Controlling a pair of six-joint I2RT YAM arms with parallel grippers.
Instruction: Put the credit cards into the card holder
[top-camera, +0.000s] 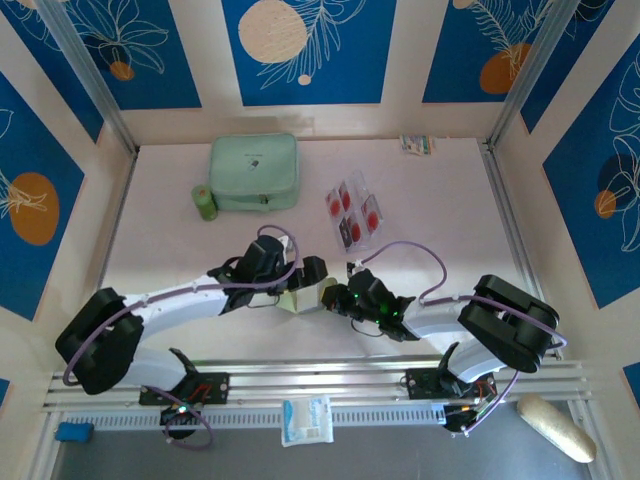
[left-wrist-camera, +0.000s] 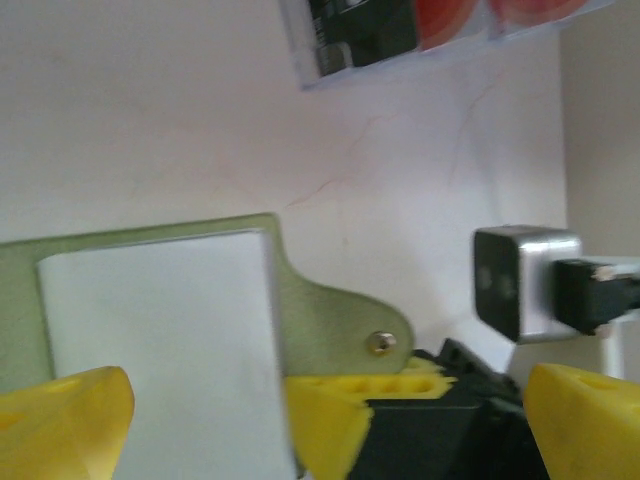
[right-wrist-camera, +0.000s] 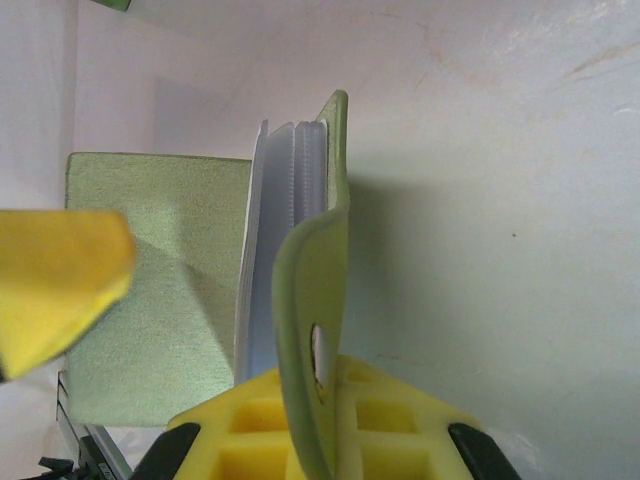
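Right fingers (right-wrist-camera: 250, 430) clamp card holder (right-wrist-camera: 150, 290) flap; left fingers (left-wrist-camera: 60, 420) spread around it.

Bare table (top-camera: 450, 230) between card holder (top-camera: 300, 298) and credit cards (top-camera: 353, 212), seemingly unobstructed; mint case (top-camera: 254, 172) at the back, left of centre

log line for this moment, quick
left end effector: open at card holder | right end effector: shut on card holder flap | credit cards: lying on table

The card holder (right-wrist-camera: 150, 290) looks matt and grained, perhaps faux leather; the credit cards (top-camera: 355, 215) glossy clear plastic.
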